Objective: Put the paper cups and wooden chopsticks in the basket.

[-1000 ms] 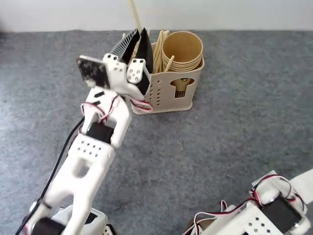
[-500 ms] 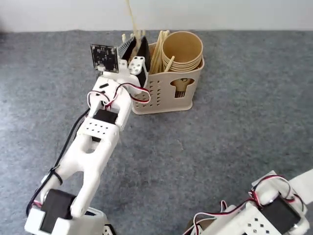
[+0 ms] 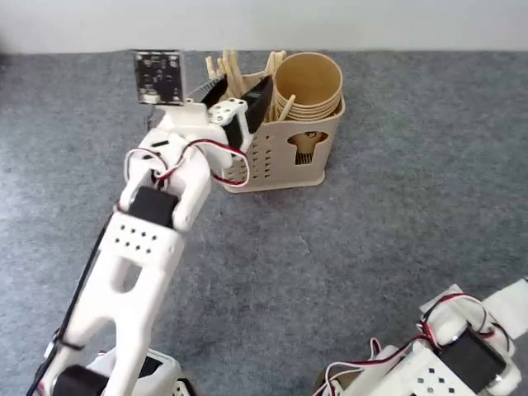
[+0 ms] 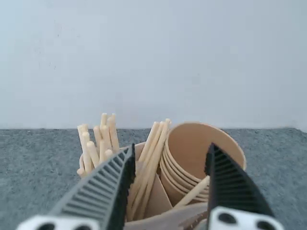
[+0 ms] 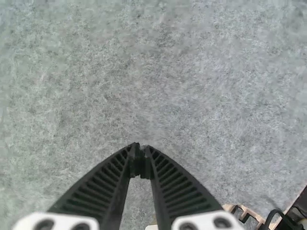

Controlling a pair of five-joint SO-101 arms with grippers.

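All visible paper cups (image 4: 192, 148) and wooden chopsticks (image 4: 103, 139) stand in the basket (image 3: 289, 157), so the released left claw (image 4: 170, 148) should draw back toward the near left, snagging nothing; the right claw (image 5: 140, 146) sits clenched over the counter (image 5: 192, 72).

1. A grey carpet (image 3: 396, 206) with a short, mottled, felt-like nap covered the table, running from the near edge of the high view to the far side.
2. A plain white wall (image 3: 396, 25) stood behind the table and met the carpet in a straight line across the far side of the high view.
3. In the left wrist view the wall rose pale and even above a strip of the carpet, and the seam between them lay level.
4. In the right wrist view the carpet showed lighter and darker patches, and its fibres gave it a speckled grain.
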